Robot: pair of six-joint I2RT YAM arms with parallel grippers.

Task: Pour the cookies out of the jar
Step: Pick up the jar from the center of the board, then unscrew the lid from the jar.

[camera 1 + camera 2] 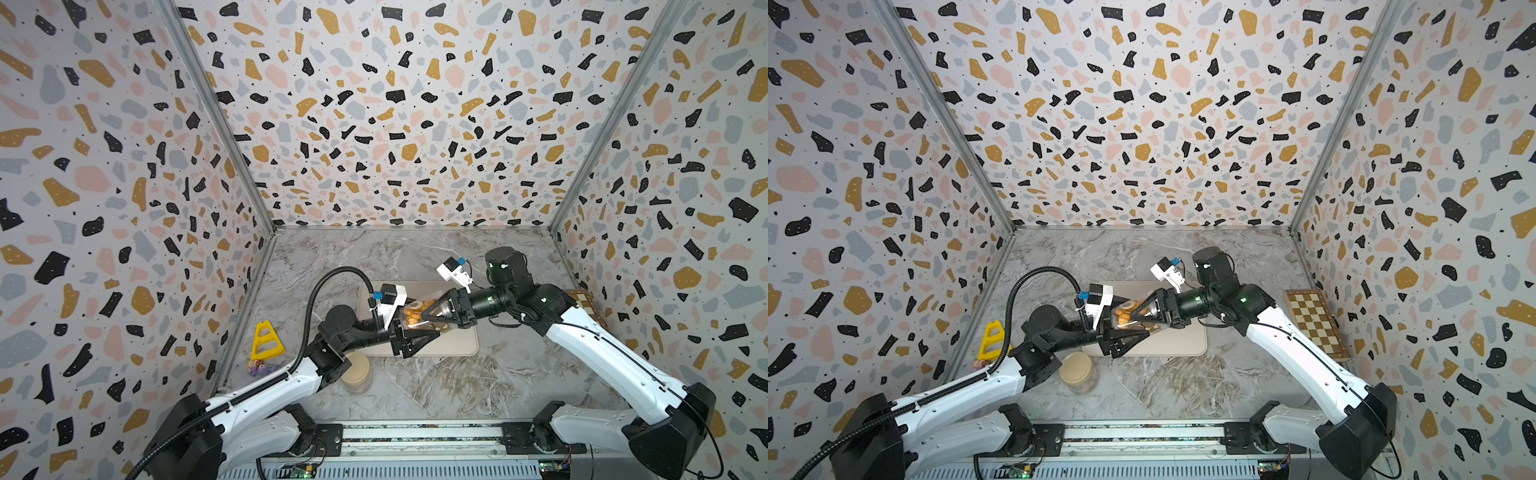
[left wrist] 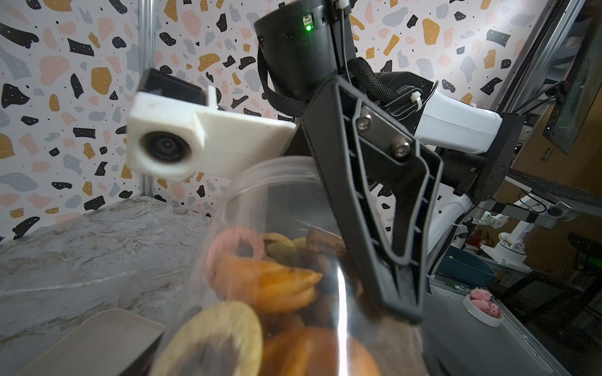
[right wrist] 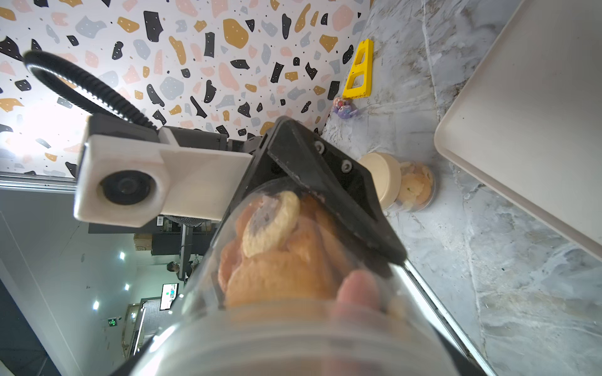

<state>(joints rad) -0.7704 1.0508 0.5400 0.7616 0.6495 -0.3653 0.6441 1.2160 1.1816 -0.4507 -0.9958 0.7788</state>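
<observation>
Left hand (image 1: 417, 328) is clamped on the clear jar (image 2: 260, 201) and right hand is opening. Cookies (image 2: 277, 283) lie inside. Beige tray (image 1: 457, 345) sits beneath both hands.

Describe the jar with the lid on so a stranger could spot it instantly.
Start at the grey marble table and find the beige tray in its middle. Off the tray's near left corner, a short clear jar stands upright. Its cream lid sets it apart; the second jar is held up over the tray.
</observation>
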